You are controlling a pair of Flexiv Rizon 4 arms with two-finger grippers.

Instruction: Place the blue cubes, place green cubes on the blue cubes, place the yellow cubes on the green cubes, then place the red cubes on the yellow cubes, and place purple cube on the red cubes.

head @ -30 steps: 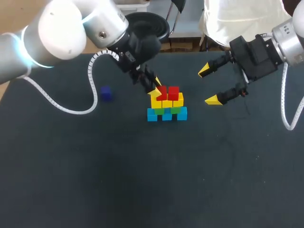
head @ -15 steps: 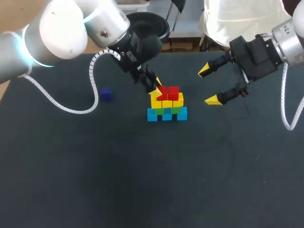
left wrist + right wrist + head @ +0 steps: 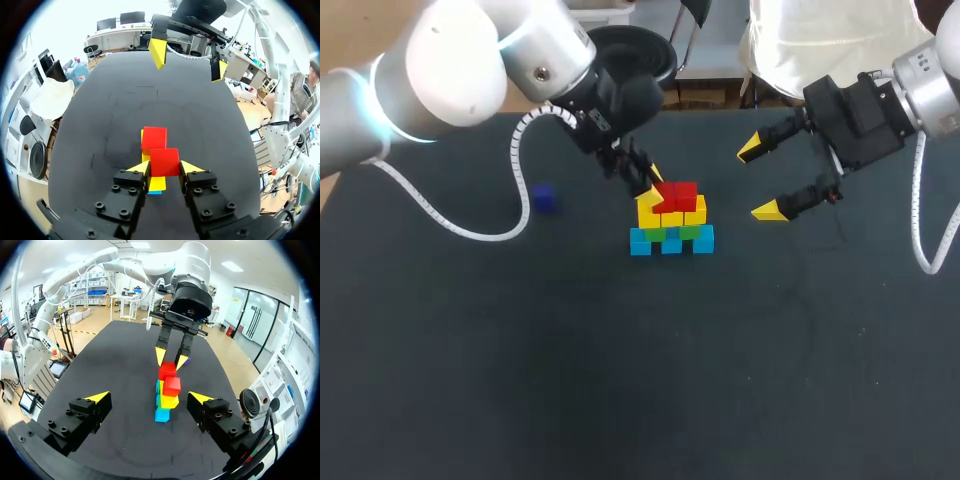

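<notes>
Here, a small pyramid of coloured cubes stands near the middle of a dark desk (image 3: 620, 380). Blue cubes (image 3: 671, 241) form the bottom row, running left to right. Green cubes (image 3: 690, 232) sit on them, yellow cubes (image 3: 672, 215) on the green, and two red cubes on top.

The left pincer (image 3: 650, 185) reaches down to the pyramid from the far left. Its yellow tips sit against two opposite sides of the left red cube (image 3: 165, 161), so it appears closed on that cube. In the head view this cube looks slightly tilted on the yellow layer. Seen from the left wrist, the second red cube (image 3: 154, 139) lies just ahead of the held one, in line with the row. The fingers therefore seem to press the held cube's near and far faces, across the row rather than along it.

The right pincer (image 3: 758, 180) hangs to the right of the pyramid, apart from it. Its fingers are spread wide and hold nothing.

The purple cube (image 3: 543, 197) lies alone on the desk, well to the left of the pyramid, on the left arm's side. It looks much nearer to the left pincer than to the right one, which would have to reach past the pyramid. Fetching it probably falls to the left arm once the red cube is seated and let go.
</notes>
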